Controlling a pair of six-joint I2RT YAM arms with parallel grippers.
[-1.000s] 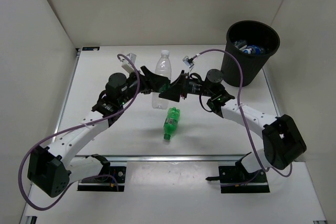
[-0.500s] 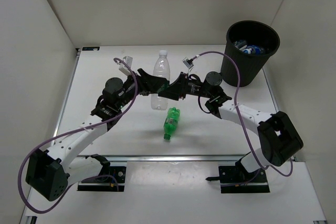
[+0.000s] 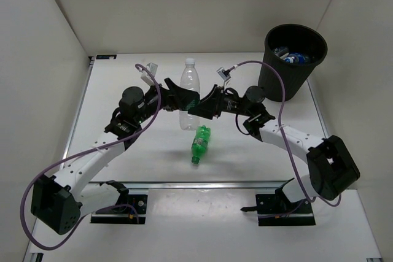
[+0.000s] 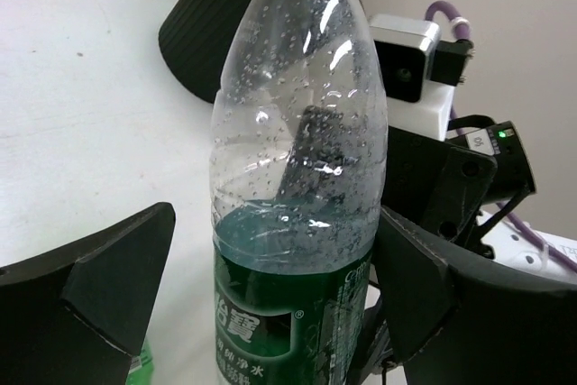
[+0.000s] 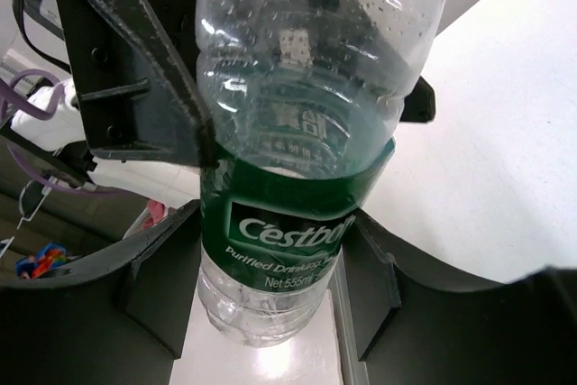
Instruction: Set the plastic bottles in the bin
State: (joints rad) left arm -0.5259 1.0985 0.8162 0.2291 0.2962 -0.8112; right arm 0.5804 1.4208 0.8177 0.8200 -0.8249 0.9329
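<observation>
Clear bottle [image 3: 189, 90], dark green label, white cap, droplets inside, held upright; right pincer [image 5: 270, 277] clamps its label, left pincer [image 4: 270, 295] spread wide around it

The clear bottle [image 5: 297, 69] carries a dark green label [image 5: 288, 223] around its middle. In the right wrist view the label reads "C'estbon" in large white script inside a white-outlined box. Below that, along its lower edge, "Purified Drinking Water" and "Net:555ml" stand in small white print. In the left wrist view the same label shows two large white Chinese characters, 怡寶, above a row of smaller ones cut off by the bottom of the picture. A small white sticker [image 4: 477, 140] near the right edge of that view bears marks too small to read.
</observation>
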